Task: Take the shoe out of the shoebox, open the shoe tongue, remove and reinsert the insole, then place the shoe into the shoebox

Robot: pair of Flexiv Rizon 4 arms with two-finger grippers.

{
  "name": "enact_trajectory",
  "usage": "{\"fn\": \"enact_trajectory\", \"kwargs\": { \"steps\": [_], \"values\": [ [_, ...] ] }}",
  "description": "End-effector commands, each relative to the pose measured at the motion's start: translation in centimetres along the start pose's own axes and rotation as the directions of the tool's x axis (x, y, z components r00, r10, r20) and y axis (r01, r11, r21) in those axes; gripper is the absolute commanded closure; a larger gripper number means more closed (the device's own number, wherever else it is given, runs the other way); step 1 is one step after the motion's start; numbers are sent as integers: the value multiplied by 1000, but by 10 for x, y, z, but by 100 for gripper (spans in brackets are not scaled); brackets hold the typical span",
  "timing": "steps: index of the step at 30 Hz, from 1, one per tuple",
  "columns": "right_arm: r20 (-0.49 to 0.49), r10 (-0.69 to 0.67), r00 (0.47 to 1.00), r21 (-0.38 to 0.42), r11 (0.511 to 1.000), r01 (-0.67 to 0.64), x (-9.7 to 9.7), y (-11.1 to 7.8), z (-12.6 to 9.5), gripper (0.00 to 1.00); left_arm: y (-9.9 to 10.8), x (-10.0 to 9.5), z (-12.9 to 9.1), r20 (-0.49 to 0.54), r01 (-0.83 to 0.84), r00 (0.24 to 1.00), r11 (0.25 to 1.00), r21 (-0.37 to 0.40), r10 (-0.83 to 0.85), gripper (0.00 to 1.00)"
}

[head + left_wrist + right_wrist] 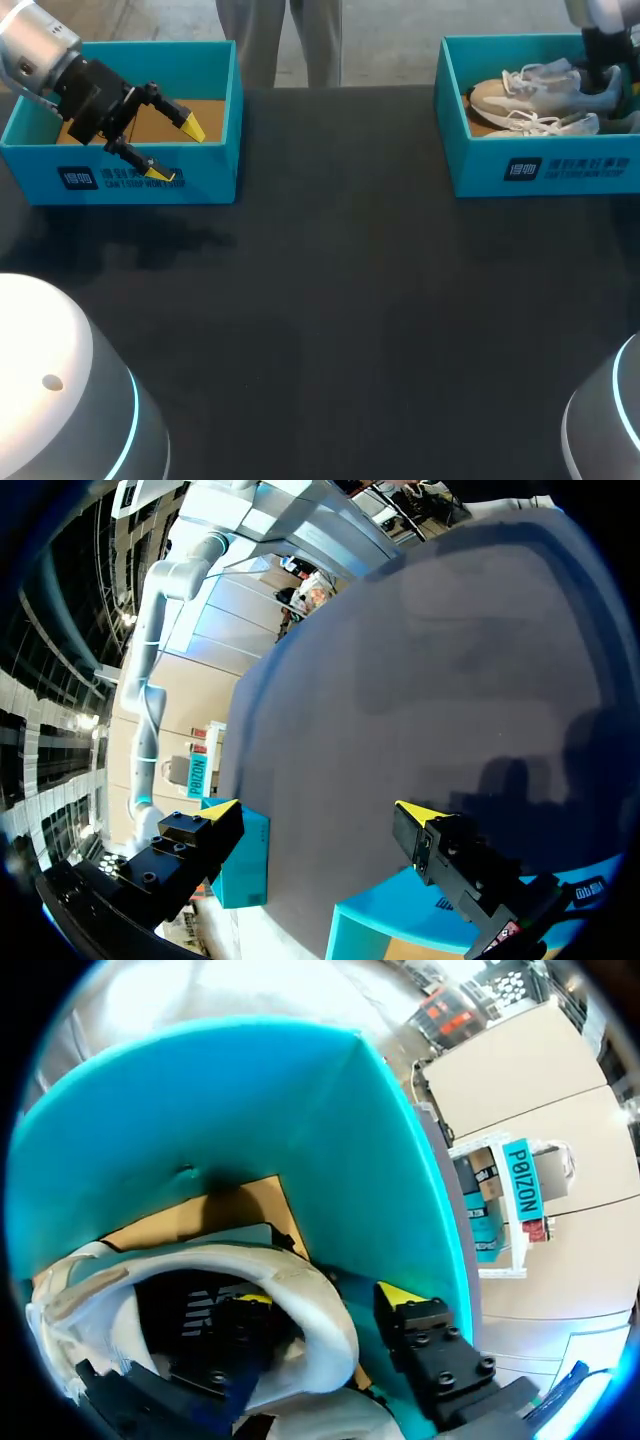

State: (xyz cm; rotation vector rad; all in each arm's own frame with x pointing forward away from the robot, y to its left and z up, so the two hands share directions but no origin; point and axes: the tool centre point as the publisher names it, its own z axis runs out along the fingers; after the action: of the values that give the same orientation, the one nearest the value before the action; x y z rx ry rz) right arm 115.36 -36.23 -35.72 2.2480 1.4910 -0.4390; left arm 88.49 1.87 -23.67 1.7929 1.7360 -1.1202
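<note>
The left hand point(176, 149) is spread wide over the far-left teal cardboard box point(236, 110). In the far-right teal shoebox point(470, 165), the right hand point(328, 1297) is set at a pale laced sneaker point(535, 92); its grip cannot be told.

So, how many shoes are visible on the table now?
2, both in the right shoebox: far shoe by its back wall, near shoe along its front wall. The left shoebox shows none.

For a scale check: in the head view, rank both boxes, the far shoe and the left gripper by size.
Largest: left box and right box, alike, right one cropped.
Then far shoe and left gripper: too close to rank.
</note>
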Motion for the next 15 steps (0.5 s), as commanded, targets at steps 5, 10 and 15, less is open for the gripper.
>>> {"fn": "enact_trajectory", "kwargs": {
  "steps": [5,10,15],
  "values": [
    [-43,26,999,-29,999,-27,-18,-9,-42,31,0,0,0,-2,0,1000,1000,0,0,0],
    [-150,28,988,-28,999,-33,-26,-20,-71,33,0,0,0,-2,0,1000,1000,0,0,0],
    [-268,-9,963,-73,997,-11,-29,-35,-102,34,0,0,0,-2,0,1000,1000,0,0,0]
  ]
}}
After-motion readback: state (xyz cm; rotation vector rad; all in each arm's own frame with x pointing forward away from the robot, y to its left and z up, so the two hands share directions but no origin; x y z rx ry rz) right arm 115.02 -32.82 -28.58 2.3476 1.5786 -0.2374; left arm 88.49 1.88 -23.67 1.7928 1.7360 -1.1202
